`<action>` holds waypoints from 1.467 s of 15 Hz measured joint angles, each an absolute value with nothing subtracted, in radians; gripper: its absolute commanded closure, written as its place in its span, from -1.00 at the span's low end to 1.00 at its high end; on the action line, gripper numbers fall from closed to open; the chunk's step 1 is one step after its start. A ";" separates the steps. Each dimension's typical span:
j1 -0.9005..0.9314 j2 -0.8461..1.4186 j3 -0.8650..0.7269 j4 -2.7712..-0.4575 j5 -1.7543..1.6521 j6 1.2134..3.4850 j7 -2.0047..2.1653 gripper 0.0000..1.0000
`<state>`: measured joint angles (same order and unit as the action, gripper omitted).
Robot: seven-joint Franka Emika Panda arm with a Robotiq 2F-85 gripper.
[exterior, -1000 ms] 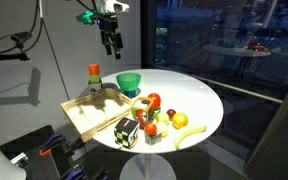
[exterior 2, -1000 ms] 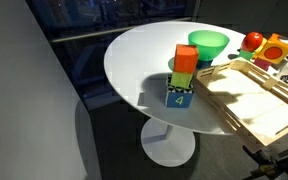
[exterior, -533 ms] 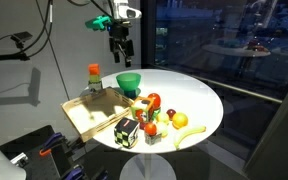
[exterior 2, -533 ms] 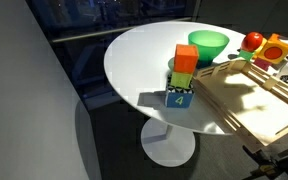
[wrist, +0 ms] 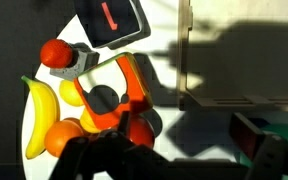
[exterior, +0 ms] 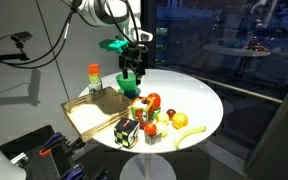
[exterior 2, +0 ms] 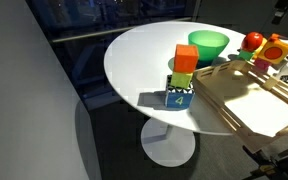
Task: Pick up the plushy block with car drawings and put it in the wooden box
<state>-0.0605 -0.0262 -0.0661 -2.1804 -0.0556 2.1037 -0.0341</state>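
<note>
The plushy block (exterior: 140,106) shows as a small pale cube between the wooden box (exterior: 92,113) and the red and orange toys; its drawings are too small to read. The box's light rim also shows in an exterior view (exterior 2: 246,92) and in the wrist view (wrist: 185,52). My gripper (exterior: 132,76) hangs open and empty above the table, over the green bowl and just behind the block. In the wrist view its dark fingers frame the bottom edge (wrist: 174,165), and I cannot make out the block there.
A black-and-white cube (exterior: 127,131) sits at the table's front (wrist: 109,18). Beside it lie an orange, white and green toy block (wrist: 124,95), a banana (wrist: 39,115), an orange (wrist: 64,137) and a red ball (wrist: 56,52). A green bowl (exterior 2: 209,43) and a stack of coloured blocks (exterior 2: 184,75) stand by the box.
The gripper has come down from high behind the table and moved forward, now low over the green bowl near the toys. Nothing on the table has moved.
</note>
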 measured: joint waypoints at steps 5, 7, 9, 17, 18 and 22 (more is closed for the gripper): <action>-0.068 0.037 -0.081 -2.179 -0.059 2.129 -0.059 -1.00; -0.076 0.044 -0.089 -2.178 -0.072 2.129 -0.064 -1.00; -0.086 0.047 -0.099 -2.178 -0.086 2.129 -0.067 -1.00; -0.122 0.093 -0.126 -2.179 -0.094 2.180 -0.115 -1.00; -0.122 0.100 -0.126 -2.179 -0.093 2.190 -0.126 -1.00; -0.122 0.120 -0.126 -2.180 -0.088 2.223 -0.171 -1.00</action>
<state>-0.1221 0.1196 -0.1261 -2.1803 -0.0883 2.2230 -0.1710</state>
